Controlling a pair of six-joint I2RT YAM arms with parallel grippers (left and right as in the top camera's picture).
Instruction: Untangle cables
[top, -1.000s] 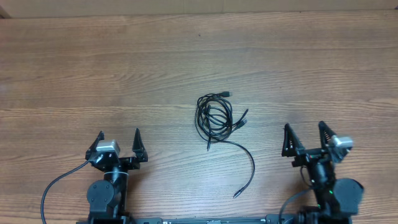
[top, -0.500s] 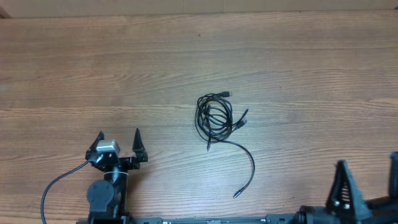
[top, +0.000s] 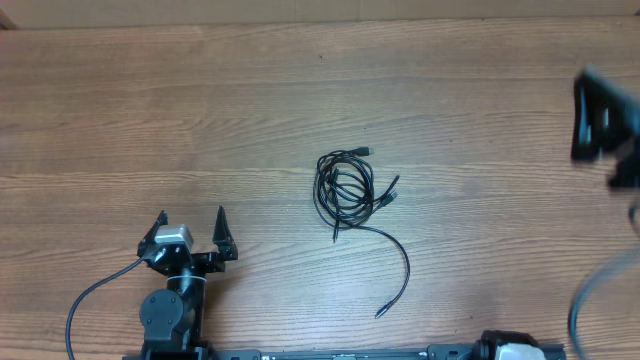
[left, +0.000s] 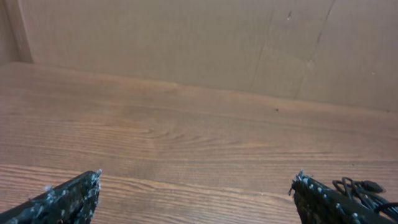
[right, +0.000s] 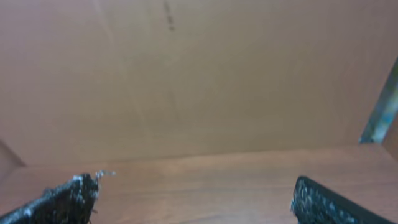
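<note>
The cables (top: 345, 190) lie flat near the middle of the wooden table (top: 200, 100). They are thin black cords wound into a loose, roughly oval coil, with strands crossing inside it. One small plug end (top: 367, 151) sticks out at the coil's far edge, and others poke out on its right side. A single loose cord (top: 405, 262) trails from the coil toward the table's near edge, curving right and then hooking back.
</note>
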